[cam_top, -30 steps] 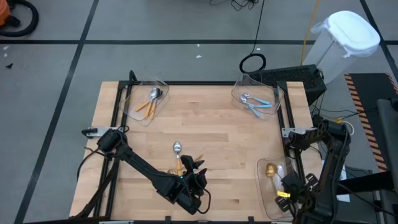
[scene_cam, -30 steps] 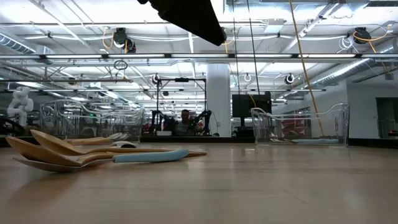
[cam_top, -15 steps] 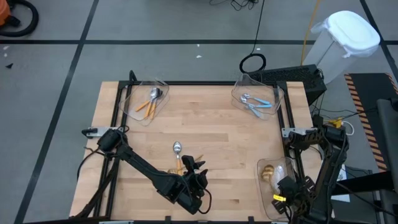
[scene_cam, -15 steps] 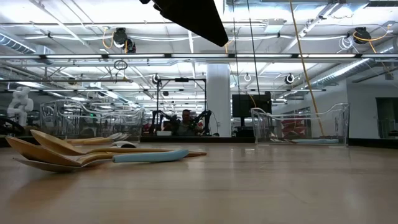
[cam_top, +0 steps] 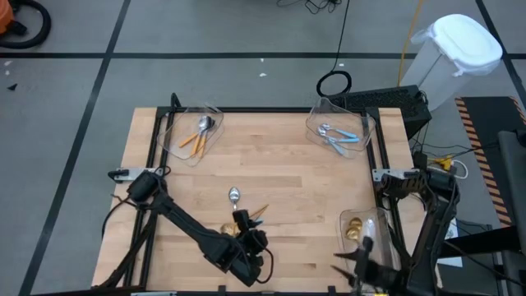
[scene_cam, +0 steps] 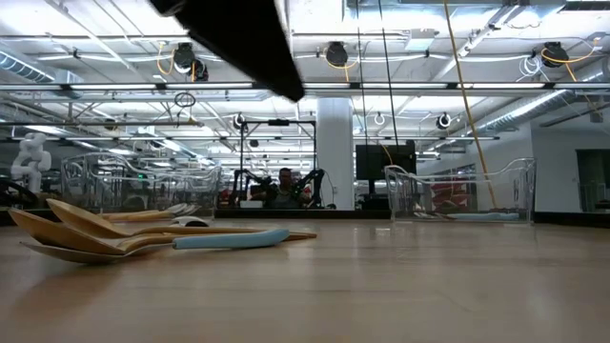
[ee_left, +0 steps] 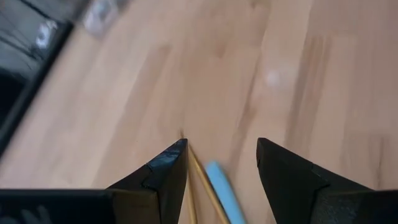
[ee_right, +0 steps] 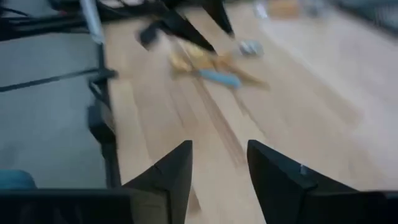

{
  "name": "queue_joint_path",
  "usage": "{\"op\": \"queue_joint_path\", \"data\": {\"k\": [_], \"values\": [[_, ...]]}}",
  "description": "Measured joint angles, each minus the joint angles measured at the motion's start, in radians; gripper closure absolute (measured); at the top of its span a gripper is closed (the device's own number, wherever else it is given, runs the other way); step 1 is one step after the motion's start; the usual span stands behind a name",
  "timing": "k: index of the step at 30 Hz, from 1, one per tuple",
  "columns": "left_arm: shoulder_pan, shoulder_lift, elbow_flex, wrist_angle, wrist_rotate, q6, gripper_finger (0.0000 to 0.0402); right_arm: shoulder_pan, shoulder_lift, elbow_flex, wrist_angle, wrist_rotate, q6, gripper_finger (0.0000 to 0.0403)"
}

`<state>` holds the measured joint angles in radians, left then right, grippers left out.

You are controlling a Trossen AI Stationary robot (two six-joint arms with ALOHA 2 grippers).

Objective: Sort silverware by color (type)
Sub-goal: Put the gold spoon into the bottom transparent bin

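At the desk's (cam_top: 288, 181) near-centre the left claw (cam_top: 243, 220) hovers open over the unsorted spoon pile (cam_top: 240, 215), a blue handle (ee_left: 219, 190) between its fingers; next probably descend and pinch, while the right claw (cam_top: 355, 261) waits open.

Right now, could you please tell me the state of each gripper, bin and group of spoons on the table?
Left gripper: open, empty, over the loose spoons.
Right gripper: open, empty, near the table's front right edge.
Loose spoons: piled mid-table, unsorted.
Back left bin: holds orange-handled spoons.
Back right bin: holds blue-handled spoons.
Front right bin: holds gold spoons.
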<state>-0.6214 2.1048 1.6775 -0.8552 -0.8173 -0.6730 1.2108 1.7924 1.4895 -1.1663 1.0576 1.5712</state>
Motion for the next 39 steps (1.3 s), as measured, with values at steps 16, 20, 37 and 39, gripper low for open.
{"op": "queue_joint_path", "data": {"k": [16,20,37,39], "values": [[0.052,0.0,0.0,-0.274,0.333,-0.193,0.0237,-0.086,0.107,0.0,0.332,0.087,-0.66,0.0257],[0.083,0.0,0.0,-0.321,0.342,-0.205,0.0259,-0.106,0.106,0.0,0.332,0.023,-0.686,0.0257],[0.117,0.001,-0.036,-0.268,0.379,-0.054,0.0263,-0.118,0.106,0.0,0.389,-0.15,-0.694,0.0257],[0.113,0.001,-0.052,-0.232,0.38,-0.062,0.0256,-0.117,0.106,0.0,0.395,-0.15,-0.694,0.0257]]}}
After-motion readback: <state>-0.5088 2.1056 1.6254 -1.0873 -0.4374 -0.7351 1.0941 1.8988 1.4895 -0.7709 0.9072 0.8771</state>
